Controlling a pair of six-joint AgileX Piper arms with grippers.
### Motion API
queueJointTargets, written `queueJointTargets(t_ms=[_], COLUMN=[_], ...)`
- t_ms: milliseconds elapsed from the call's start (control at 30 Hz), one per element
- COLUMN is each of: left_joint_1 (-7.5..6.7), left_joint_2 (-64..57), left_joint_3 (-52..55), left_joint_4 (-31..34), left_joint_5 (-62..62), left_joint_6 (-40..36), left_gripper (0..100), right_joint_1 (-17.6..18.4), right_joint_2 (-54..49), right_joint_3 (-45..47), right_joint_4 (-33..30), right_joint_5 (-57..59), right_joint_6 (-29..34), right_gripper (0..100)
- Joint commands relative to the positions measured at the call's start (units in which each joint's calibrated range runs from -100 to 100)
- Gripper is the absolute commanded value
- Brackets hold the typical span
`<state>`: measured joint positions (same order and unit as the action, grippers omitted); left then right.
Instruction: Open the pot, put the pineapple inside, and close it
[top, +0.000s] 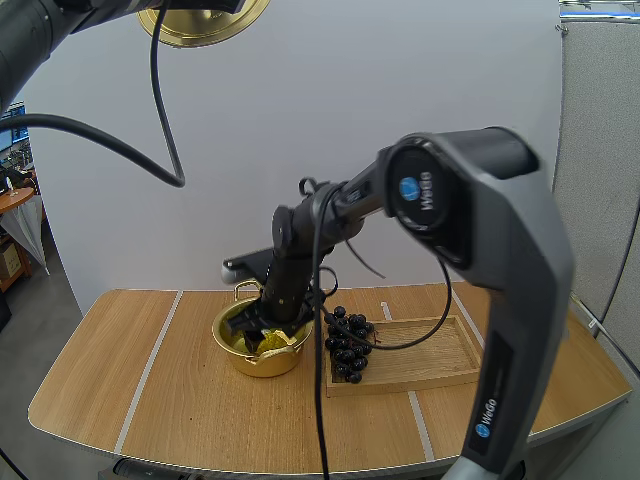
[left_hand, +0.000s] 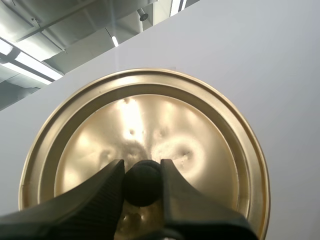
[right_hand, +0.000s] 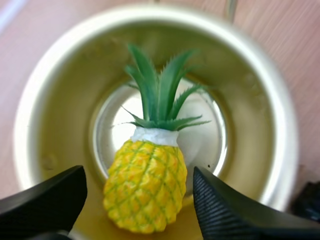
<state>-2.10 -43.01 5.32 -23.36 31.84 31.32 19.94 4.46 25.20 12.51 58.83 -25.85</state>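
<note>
Golden pot (top: 255, 362) is seen open on the table (top: 120, 400), with the pineapple (right_hand: 145, 185) lying inside it, between the wide-parted jaws of the right gripper (right_hand: 139, 174) and untouched by them. The lid (left_hand: 150, 115) is held high, its knob (left_hand: 142, 184) pinched by the left gripper (left_hand: 142, 169).

Dark grapes (top: 348, 343) lie at the left end of the wooden tray (top: 430, 362).

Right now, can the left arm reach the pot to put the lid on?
Probably not yet: the open right gripper sits in the pot, around the pineapple, and blocks the lid.
</note>
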Motion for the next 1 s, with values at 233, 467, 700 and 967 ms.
queueJointTargets(t_ms=[233,467,700,967], left_joint_1=[-0.12,-0.12,-0.12,-0.12], left_joint_2=[-0.26,-0.26,-0.26,-0.26], left_joint_3=[-0.56,-0.56,-0.56,-0.56], left_joint_4=[-0.70,-0.70,-0.70,-0.70], left_joint_5=[-1.32,-1.32,-1.32,-1.32], left_joint_6=[-0.24,-0.24,-0.24,-0.24], left_gripper=[1,1,1,1], right_joint_1=[-0.14,-0.14,-0.14,-0.14], right_joint_2=[-22.05,-34.20,-49.17,-66.42], right_joint_3=[0.01,2.32,11.49,20.85], right_joint_4=[-0.30,-0.17,-0.29,-0.29], right_joint_5=[10.85,17.03,17.49,23.82], right_joint_6=[0.08,0.08,0.08,0.08], right_gripper=[100,100,100,100])
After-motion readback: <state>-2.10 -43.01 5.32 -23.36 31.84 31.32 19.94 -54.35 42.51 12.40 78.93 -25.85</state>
